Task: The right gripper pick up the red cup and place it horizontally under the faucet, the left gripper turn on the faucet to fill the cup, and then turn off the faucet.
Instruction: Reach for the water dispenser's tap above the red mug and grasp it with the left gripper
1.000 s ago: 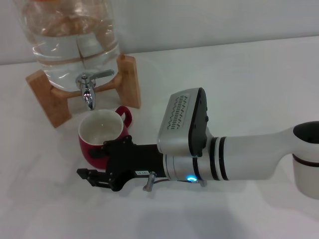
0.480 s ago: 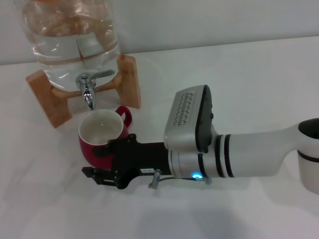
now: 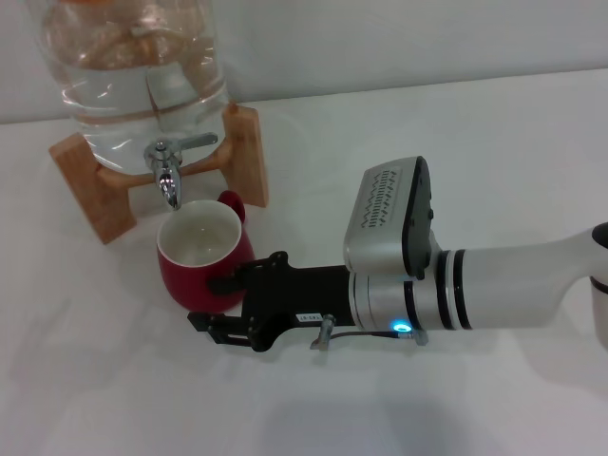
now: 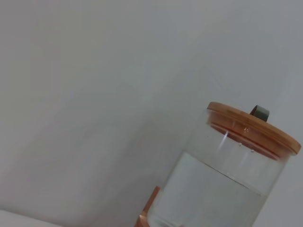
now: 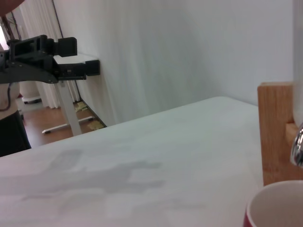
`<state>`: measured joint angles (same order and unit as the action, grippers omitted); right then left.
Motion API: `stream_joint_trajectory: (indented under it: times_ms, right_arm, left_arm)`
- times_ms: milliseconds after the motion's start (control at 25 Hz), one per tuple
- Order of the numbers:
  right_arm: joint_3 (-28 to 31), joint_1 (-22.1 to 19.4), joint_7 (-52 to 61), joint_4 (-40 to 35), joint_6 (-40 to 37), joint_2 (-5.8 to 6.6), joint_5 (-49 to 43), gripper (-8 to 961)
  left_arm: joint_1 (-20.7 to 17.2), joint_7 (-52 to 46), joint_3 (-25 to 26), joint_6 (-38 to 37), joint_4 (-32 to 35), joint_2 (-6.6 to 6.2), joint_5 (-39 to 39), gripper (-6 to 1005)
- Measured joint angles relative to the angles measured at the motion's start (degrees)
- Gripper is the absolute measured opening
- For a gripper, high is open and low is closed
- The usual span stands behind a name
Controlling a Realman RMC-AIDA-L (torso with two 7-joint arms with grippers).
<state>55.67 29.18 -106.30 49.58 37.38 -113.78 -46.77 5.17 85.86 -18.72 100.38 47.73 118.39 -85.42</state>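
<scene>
I see one white table (image 3: 494, 152) with one clear glass jar (image 3: 133, 66) of water on a wooden stand (image 3: 247, 152) at far left. One glossy red cup (image 3: 201, 252), off-white inside, stands upright under the chrome faucet (image 3: 169, 163). The right gripper (image 3: 214, 325) lies just right of the cup, apparently not holding it; its fingers are about half open.

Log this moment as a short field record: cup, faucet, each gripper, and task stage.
cup: red cup upright on the table, mouth up, directly below the spout
faucet: faucet on the glass jar; no water seen flowing
right gripper: right gripper low beside the cup, on the side away from the jar; not gripping it
left gripper: seen only far off in the right wrist view
stage: cup placed; faucet not yet turned on
</scene>
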Motion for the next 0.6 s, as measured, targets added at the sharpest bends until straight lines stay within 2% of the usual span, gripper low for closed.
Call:
stream_joint_trajectory:
  times_ms: [240,480,600]
  right_arm:
    - [0.83,0.49,0.22,-1.31,0.76,-0.97,-1.07,459]
    - [4.12,0.15,6.47,-0.77,1.87,-0.02,-8.26,462]
    - [6.56,-0.35,9.18,-0.77,2.32,0.03,-12.93,464]
  left_arm:
    - [0.15,-0.01,0.0,0.04,0.0,0.0,0.02,892]
    - [-0.15,0.0,0.0,0.09,0.0,0.04,0.03,892]
    - [-0.02,0.01,0.0,0.09,-0.03,0.0,0.02,892]
